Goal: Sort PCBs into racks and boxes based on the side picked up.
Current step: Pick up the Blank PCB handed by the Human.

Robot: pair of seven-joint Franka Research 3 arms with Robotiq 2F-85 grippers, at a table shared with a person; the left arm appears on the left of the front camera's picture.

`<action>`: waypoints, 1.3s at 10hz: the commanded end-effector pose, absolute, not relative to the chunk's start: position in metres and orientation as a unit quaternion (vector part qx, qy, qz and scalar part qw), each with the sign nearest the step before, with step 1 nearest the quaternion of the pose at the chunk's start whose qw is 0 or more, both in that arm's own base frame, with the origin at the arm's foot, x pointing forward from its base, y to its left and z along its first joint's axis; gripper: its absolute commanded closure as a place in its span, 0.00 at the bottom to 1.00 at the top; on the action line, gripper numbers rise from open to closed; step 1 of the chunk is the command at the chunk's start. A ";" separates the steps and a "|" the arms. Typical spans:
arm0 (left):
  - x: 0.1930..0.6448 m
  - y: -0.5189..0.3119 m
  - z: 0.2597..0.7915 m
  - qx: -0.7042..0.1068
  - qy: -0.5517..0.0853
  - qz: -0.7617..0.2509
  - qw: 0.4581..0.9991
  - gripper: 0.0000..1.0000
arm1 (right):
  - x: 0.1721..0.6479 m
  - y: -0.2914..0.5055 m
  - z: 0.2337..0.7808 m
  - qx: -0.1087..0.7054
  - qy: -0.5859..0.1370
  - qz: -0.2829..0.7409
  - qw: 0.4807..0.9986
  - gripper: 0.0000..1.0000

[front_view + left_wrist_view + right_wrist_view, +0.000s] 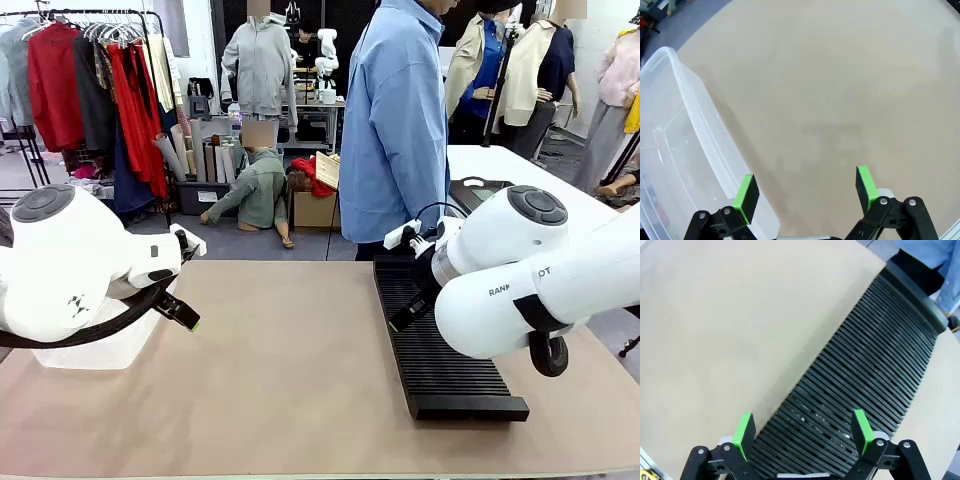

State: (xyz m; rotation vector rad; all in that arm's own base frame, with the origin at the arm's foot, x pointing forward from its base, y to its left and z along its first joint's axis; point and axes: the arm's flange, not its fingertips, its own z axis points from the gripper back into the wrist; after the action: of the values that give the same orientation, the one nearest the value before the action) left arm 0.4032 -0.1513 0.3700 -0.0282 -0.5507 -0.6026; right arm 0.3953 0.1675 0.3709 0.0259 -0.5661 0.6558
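Observation:
The PCBs are out of view. The long black slotted rack (440, 370) lies on the right half of the table, and its slots look empty. My right gripper (403, 318) hangs open just over its left edge; in the right wrist view the gripper (802, 432) has its green pads (744, 434) wide apart above the rack (865, 365). The clear plastic box (100, 352) stands at the table's left edge under my left arm. My left gripper (187, 316) is open beside it, holding nothing. In the left wrist view the gripper (807, 192) is over bare table next to the box (670, 150).
A person in a blue shirt (395, 130) stands at the far side, just behind the rack's far end. The tan table top (290, 370) stretches between box and rack. A white table with a dark flat thing (478, 190) stands behind on the right.

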 end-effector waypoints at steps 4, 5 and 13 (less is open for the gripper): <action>0.403 -0.151 0.370 -0.014 -0.268 -0.293 0.918 0.00 | 0.395 0.167 0.371 0.013 -0.274 0.318 0.908 0.00; 0.403 -0.151 0.370 -0.014 -0.268 -0.293 0.918 0.00 | 0.395 0.167 0.371 0.013 -0.274 0.318 0.908 0.00; 0.407 -0.154 0.380 -0.025 -0.271 -0.291 0.917 0.00 | 0.395 0.161 0.384 0.009 -0.279 0.317 0.906 0.00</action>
State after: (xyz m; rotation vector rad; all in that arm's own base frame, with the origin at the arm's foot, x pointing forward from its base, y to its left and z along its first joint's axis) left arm 0.4049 -0.1523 0.3731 -0.0310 -0.5570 -0.5995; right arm 0.3959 0.1654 0.3734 0.0241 -0.5706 0.6515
